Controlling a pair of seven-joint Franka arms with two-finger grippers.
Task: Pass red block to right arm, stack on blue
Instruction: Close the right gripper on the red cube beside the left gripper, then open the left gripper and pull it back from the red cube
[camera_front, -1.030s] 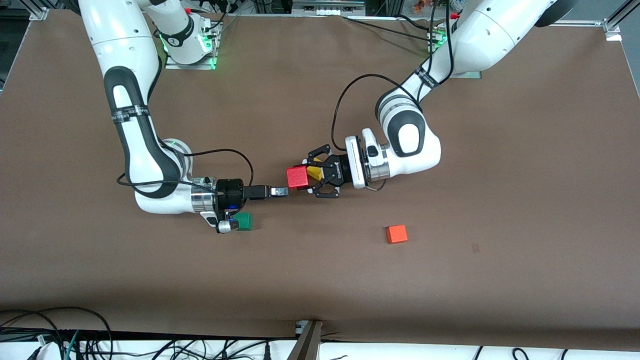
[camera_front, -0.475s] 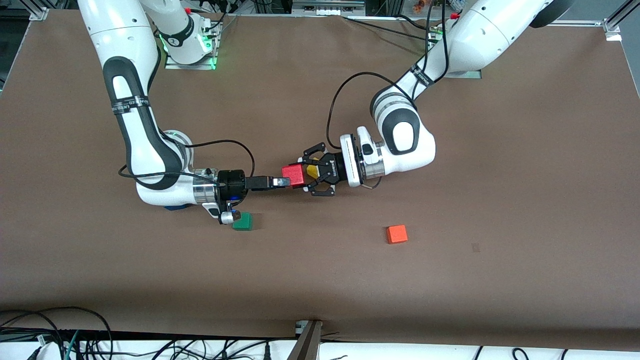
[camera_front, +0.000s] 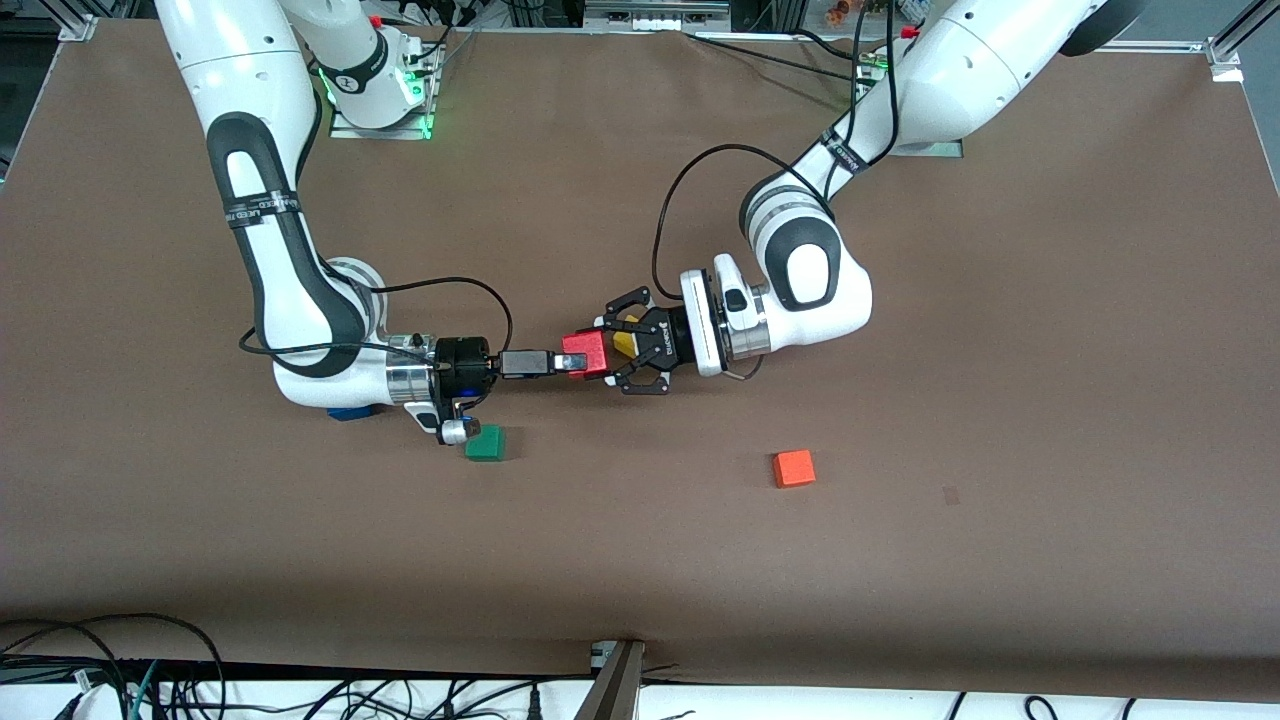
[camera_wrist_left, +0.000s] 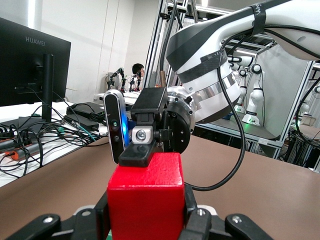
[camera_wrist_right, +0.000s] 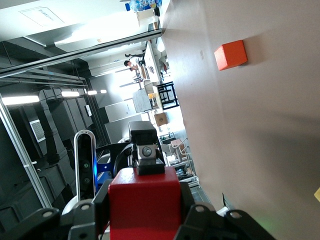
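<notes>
The red block (camera_front: 585, 352) hangs over the middle of the table with both grippers on it. My left gripper (camera_front: 600, 352), a black linkage claw, is shut on the block's two sides (camera_wrist_left: 145, 200). My right gripper (camera_front: 572, 362) reaches in level from the right arm's end. One of its slim black fingers (camera_wrist_left: 142, 150) lies on the block's top face and the lower one is hidden under the block. In the right wrist view the red block (camera_wrist_right: 144, 202) fills the bottom between black fingers. The blue cube (camera_front: 347, 412) only peeks out from under the right arm's wrist.
A green cube (camera_front: 485, 443) sits on the table just nearer the front camera than the right wrist. An orange cube (camera_front: 794, 468) lies toward the left arm's end, nearer the camera. A yellow piece (camera_front: 626, 343) shows under the left claw. Cables run along the table's front edge.
The two grippers drew together over the table's middle. The right gripper's fingers slid onto the red block and shut on it. The left gripper kept its grip.
</notes>
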